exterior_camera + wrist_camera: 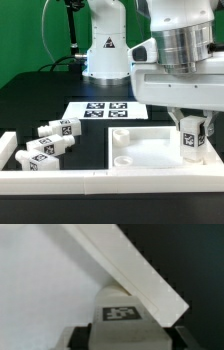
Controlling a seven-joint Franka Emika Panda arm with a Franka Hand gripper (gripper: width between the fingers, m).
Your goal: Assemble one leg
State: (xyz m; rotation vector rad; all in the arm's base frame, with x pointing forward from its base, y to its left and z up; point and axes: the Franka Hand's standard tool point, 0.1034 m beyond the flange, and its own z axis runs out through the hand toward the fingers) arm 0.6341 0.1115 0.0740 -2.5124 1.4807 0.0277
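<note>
Leg (191, 143) upright, clamped in tool (190, 132) (pointing down)

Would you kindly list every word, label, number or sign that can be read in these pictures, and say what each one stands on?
No words, brands or numbers can be read.
Arm base: a dark triangular sign, too small to read.
Marker board: square tags, patterns only.
Leg in the claw: two square tags, patterns, no text.
Loose legs: like tags, no text.
</note>
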